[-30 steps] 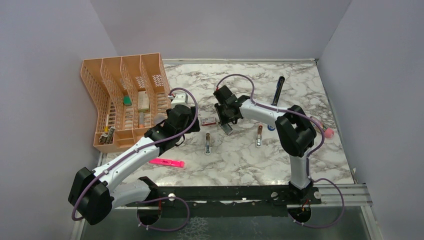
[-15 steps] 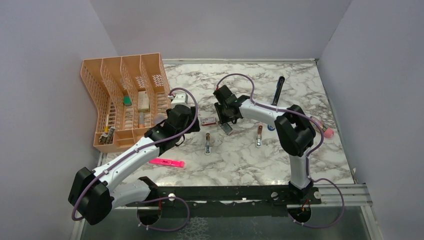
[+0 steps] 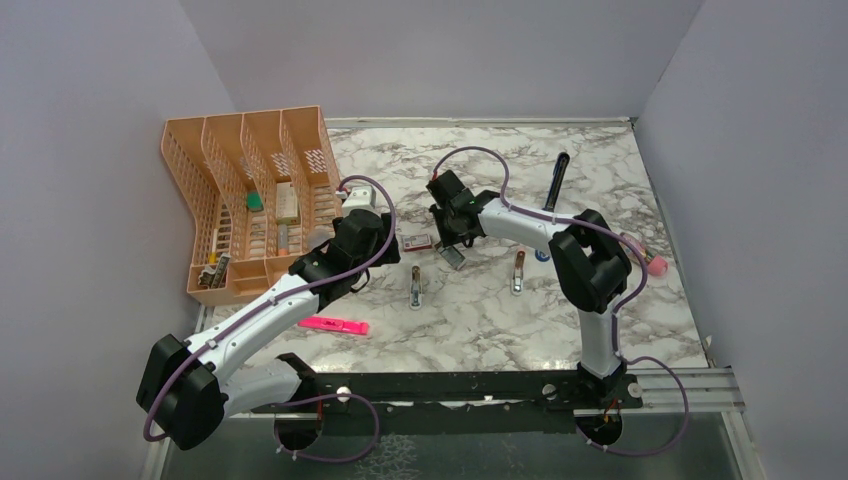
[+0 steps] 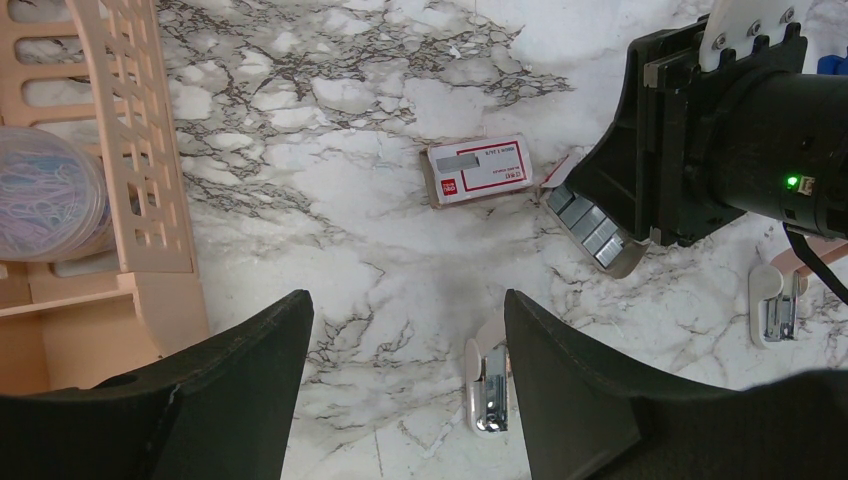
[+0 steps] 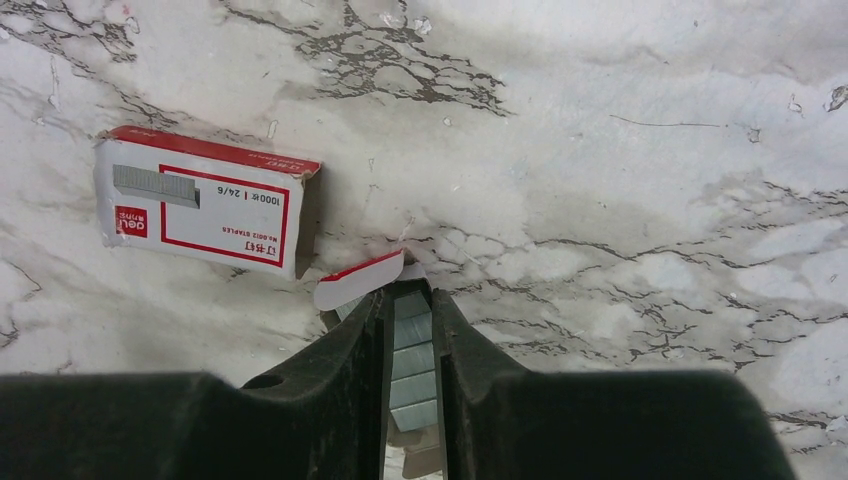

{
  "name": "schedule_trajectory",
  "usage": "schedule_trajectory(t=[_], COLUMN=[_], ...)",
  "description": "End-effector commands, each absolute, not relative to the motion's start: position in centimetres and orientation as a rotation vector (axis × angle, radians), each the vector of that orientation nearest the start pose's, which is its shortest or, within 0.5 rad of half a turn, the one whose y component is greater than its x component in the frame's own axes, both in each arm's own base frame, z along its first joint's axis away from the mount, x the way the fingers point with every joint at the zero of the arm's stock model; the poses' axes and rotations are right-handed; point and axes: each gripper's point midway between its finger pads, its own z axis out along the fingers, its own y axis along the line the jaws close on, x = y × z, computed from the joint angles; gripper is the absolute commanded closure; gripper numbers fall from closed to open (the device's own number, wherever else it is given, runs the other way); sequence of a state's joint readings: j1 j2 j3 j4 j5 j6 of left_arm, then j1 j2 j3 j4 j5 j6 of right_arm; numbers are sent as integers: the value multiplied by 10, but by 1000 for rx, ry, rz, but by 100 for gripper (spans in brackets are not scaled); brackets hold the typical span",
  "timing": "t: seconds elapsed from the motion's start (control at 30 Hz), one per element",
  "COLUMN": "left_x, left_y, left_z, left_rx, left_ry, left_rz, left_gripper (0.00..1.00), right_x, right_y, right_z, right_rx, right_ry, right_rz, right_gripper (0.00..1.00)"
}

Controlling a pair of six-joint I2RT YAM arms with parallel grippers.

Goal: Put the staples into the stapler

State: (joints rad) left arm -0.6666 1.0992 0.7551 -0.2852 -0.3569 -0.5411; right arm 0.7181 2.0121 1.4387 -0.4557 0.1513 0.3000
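Note:
My right gripper [image 5: 412, 330] is shut on the staples [image 5: 412, 355], a row of silvery-grey blocks in a small tray with a red-and-white flap, resting on the marble. In the left wrist view the staples [image 4: 592, 228] stick out below the right gripper. The red-and-white staple box [image 5: 205, 205] lies just left of them, also in the top view [image 3: 416, 240]. My left gripper [image 4: 405, 305] is open and empty above bare marble. Only a blue bit [image 3: 541, 256] shows under the right arm; I cannot tell if it is the stapler.
A peach basket organizer [image 3: 250, 190] stands at the back left. A white capsule-shaped piece [image 3: 416, 288] and a peach-pink piece [image 3: 518, 272] lie mid-table. A pink highlighter [image 3: 333, 325] lies near the front. A slim black item [image 3: 558, 178] lies at the back right.
The right gripper has turned very slightly at the staples tray. The left arm has not moved.

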Motion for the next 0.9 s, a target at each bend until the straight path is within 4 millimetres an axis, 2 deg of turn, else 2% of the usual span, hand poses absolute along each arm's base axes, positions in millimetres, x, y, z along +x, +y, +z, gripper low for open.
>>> schedule_trajectory(t=[0.0,0.2,0.3,0.4,0.63,0.87], left_x=[287,286,286,286,286,287], left_y=[-165,-166,-165,-165,-165,-165], left_z=[151,151,151,151,151,151], left_rx=[-81,-82,-82,-84,-83,-84], left_ry=[2151,2153,2152,2151,2151,2152], left_rz=[-283,-285,-284,-283,-284,-281], left_gripper=[29,29,29,29,29,29], right_x=[370,368,368,367,368,367], right_y=[306,306,306,305,304,307], right_z=[55,52,49,45,41,38], right_rx=[-448,-453,-452,-454,-455,-469], right_ry=[2484,2494,2500,2508,2516,2519], right_rz=[237,240,234,228,217,239], right_gripper=[74,84,85,83,68,68])
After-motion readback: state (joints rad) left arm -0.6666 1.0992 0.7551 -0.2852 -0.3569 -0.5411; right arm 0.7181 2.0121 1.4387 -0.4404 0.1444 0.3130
